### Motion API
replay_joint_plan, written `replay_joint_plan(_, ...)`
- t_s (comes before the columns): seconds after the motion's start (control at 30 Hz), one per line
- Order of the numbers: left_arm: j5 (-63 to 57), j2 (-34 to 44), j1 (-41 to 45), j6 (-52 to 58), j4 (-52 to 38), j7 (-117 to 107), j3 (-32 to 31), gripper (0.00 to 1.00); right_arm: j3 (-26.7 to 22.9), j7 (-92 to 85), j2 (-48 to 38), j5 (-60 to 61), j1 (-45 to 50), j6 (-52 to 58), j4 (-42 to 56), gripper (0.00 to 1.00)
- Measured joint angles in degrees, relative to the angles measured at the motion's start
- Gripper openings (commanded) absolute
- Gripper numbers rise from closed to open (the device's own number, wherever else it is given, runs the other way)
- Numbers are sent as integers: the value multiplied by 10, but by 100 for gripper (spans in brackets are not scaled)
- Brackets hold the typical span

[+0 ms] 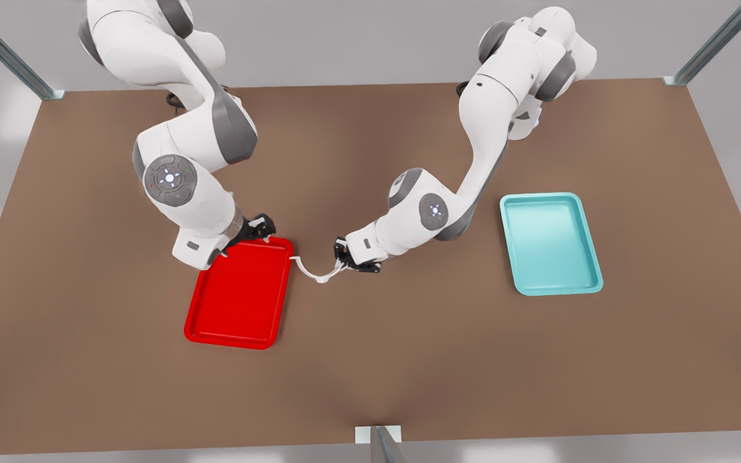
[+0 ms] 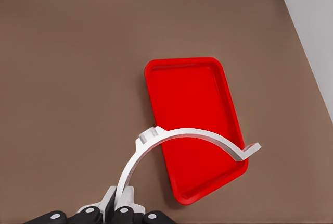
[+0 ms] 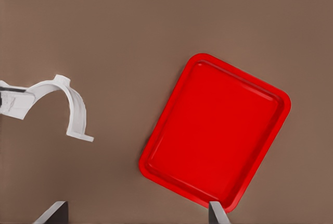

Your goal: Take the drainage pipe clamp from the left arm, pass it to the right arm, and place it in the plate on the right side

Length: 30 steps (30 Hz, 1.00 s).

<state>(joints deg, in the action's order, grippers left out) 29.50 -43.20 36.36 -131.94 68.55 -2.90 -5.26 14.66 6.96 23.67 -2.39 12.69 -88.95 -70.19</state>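
Brown and bare, the table (image 1: 370, 360) carries two trays: one red plate (image 1: 240, 302) toward the front view's left and one teal tray (image 1: 550, 244) toward the front view's right. Two white arms reach over it from the far edge.

The left claw (image 1: 343, 258) sits low between the two trays, closer to the red plate. It is clamped on one end of the single pipe clamp (image 1: 314, 270), a thin white half-ring. In the left wrist view the strip (image 2: 177, 140) rises from between the closed fingers (image 2: 122, 211) and arches across the plate (image 2: 192, 104), its free tab ending over the plate's rim. In the front view the free tab reaches to the plate's right-hand edge (whether it touches the rim cannot be told).

The right claw (image 1: 249, 236) hangs over the far corner of the red plate, holding nothing. In the right wrist view its two fingertips (image 3: 217, 214) stand wide apart, with the plate (image 3: 218, 130) beneath and the clamp (image 3: 65, 104) off to one side, apart from the plate's edge.

The teal tray lies well apart from both claws.
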Motion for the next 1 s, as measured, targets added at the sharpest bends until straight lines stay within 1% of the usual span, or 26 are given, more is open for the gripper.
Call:
replay_joint_plan(0.23, 0, -5, 6, -6, 0, 9, 1, 21, 11, -12, 38, -1, 41, -55, 2, 100)
replay_joint_plan(0.5, 0, -4, 8, -12, 0, 12, 1, 21, 12, -23, 62, -17, 48, -121, -4, 100)
replay_joint_plan(0.7, 0, -3, 6, -13, -1, 13, 2, 21, 12, -30, 79, -22, 52, -140, -7, 100)
replay_joint_plan(1.0, -1, -3, 6, -14, 0, 14, 2, 21, 12, -37, 80, -30, 46, -145, -32, 100)
